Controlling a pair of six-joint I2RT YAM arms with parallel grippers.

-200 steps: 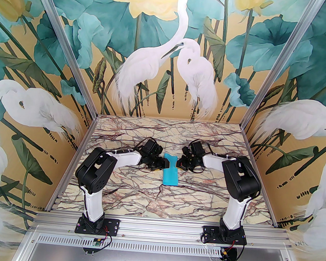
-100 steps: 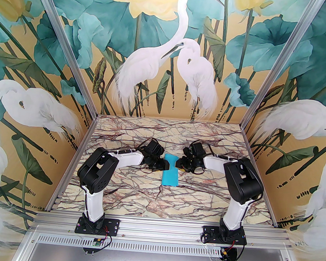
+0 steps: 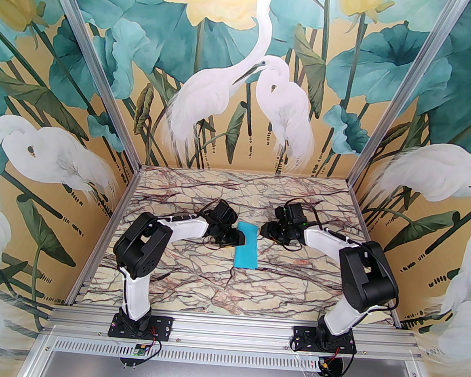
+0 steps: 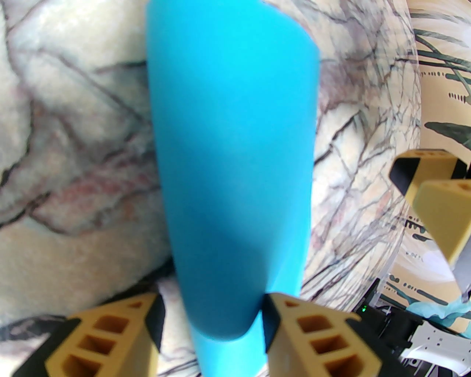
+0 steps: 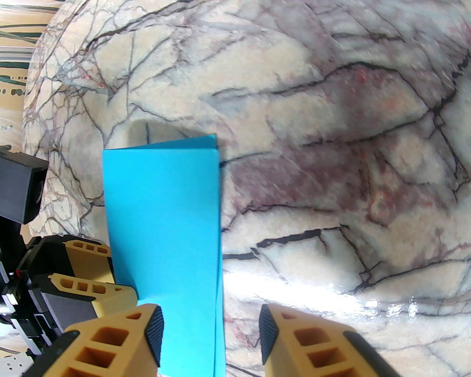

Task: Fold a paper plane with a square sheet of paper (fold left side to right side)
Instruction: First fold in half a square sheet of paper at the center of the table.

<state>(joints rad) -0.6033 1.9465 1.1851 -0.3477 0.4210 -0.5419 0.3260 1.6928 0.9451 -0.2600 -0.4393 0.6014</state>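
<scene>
Painted walls (image 3: 243,83) of white egrets, teal leaves and pale yellow blossoms close in the cell on three sides, joined at the corners by aluminium posts (image 3: 106,80). Below them lies a table (image 3: 227,292) of cream marble pattern with dark and reddish veins. The left arm (image 3: 141,249) and the right arm (image 3: 358,274) reach inward from the near edge toward the middle of the table.

Between them lies the square sheet of paper (image 3: 246,245), turquoise-blue and folded over into a narrow strip that runs from far to near. In the right wrist view the sheet (image 5: 165,221) lies flat with two layers showing at its far edge. In the left wrist view the paper (image 4: 235,165) bulges upward in a soft curve.

The left gripper (image 3: 241,237) sits at the strip's left edge, toward its far end. Its jaws (image 4: 211,320) stand about half apart astride the paper; one pad (image 4: 270,320) touches the sheet's edge, the other stands clear, so nothing is clamped.

The right gripper (image 3: 262,229) is just beside the strip's far right corner. Its jaws (image 5: 209,324) are likewise about half apart and grasp nothing.
</scene>
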